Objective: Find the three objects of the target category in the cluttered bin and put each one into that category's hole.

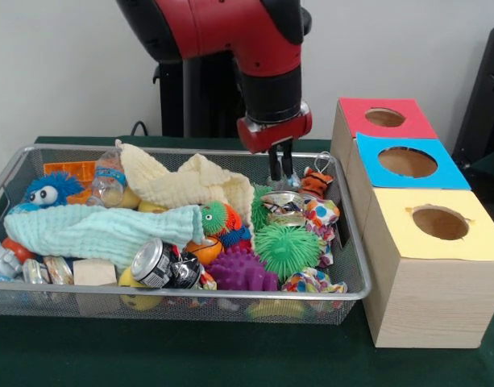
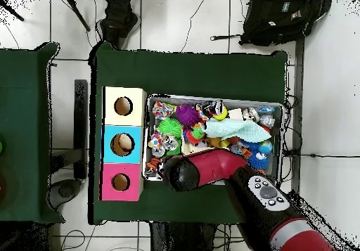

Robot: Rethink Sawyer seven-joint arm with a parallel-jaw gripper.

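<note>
Gripper (image 1: pixel 280 168): fingers nearly closed, empty, hanging above crushed can (image 1: pixel 284 202) in wire bin (image 1: pixel 355 282). At 6 o'clock, green spiky ball (image 1: pixel 288 248). At 3 o'clock, tiger toy (image 1: pixel 316 182); beyond, three-holed box (image 1: pixel 408 242).

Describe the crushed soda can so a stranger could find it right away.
Look in the wire mesh bin, along its front rim. In front of the pale green cloth lies the soda can, on its side. It is the only black and silver metal cylinder beside the purple spiky ball.
</note>
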